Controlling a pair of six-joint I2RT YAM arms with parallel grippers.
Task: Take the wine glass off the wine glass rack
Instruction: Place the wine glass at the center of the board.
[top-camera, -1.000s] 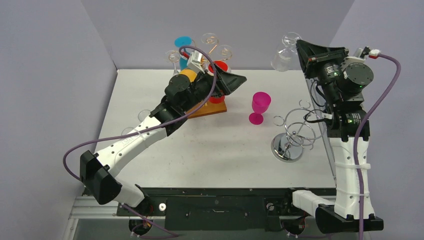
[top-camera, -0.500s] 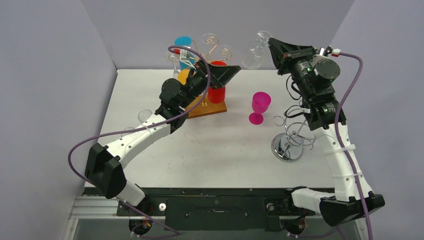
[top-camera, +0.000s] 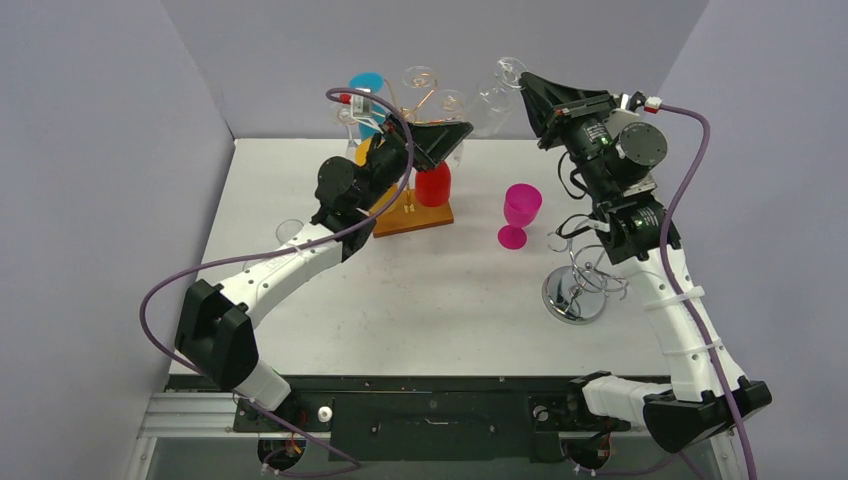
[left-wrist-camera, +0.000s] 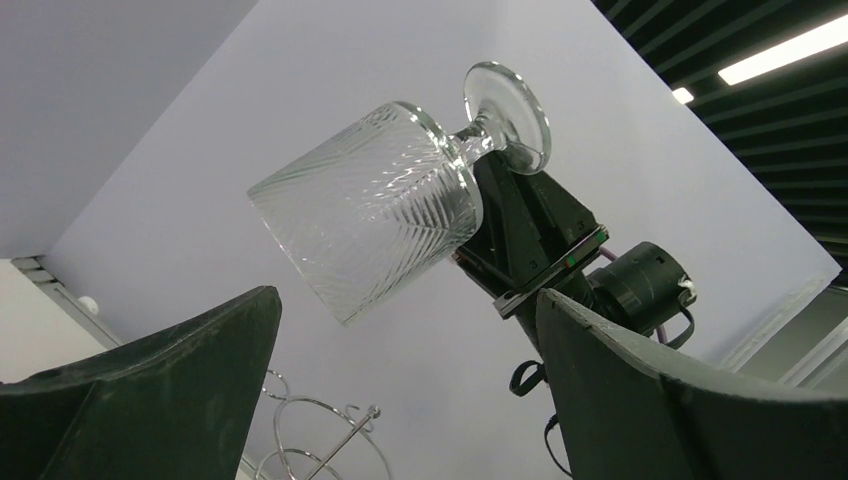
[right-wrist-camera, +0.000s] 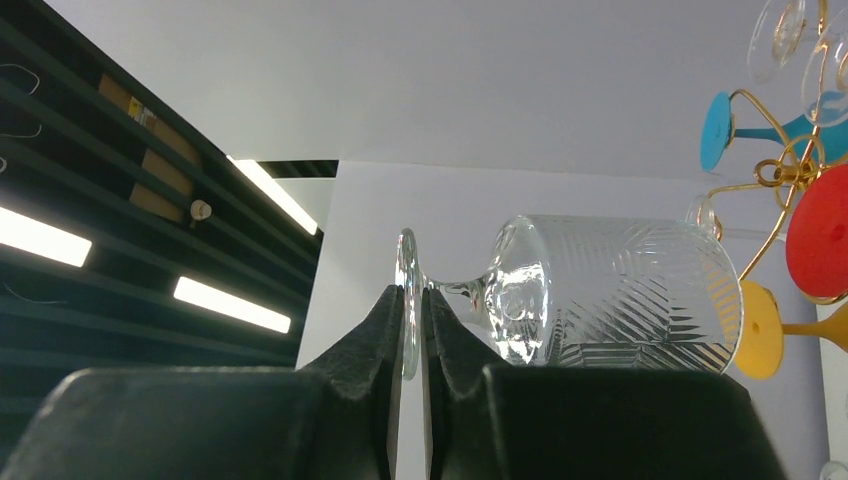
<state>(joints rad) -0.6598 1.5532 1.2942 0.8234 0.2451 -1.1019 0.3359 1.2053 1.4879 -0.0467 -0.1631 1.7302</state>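
A: Wine glass (right-wrist-camera: 610, 290): material and position?

B: Clear, thick glass. Squat cylindrical bowl cut with a herringbone of fine ridges, short stem, flat round foot. It is off the wine glass rack (top-camera: 408, 218), up in the air just right of the rack's top curls. It lies nearly on its side, mouth toward the rack.

A: What holds it?

B: The right gripper (right-wrist-camera: 410, 300). Its two matte black fingers pinch the thin disc of the foot edge-on, one on each face. The bowl hangs free beyond the tips.

A: Left gripper (top-camera: 452, 138)?

B: Spread wide, nothing between. It is raised beside the rack and aimed up at the glass. In its wrist view the bowl sits above the gap between the two broad dark fingers (left-wrist-camera: 150, 400), touching neither.

A: The rack itself?

B: Thin gold wire with spiral-curled arms off a central stem. Flat rectangular brown wooden base on the white table (top-camera: 480, 320). On its arms are a teal glass (top-camera: 367, 84), a red glass (top-camera: 433, 186), a yellow glass (right-wrist-camera: 760, 330) and some clear stemmed ones.

A: Elsewhere?

B: A glossy pink goblet (top-camera: 520, 212) stands upright on the table. To its right is a chrome stand (top-camera: 580, 278), looped wire on a round mirror-bright base.
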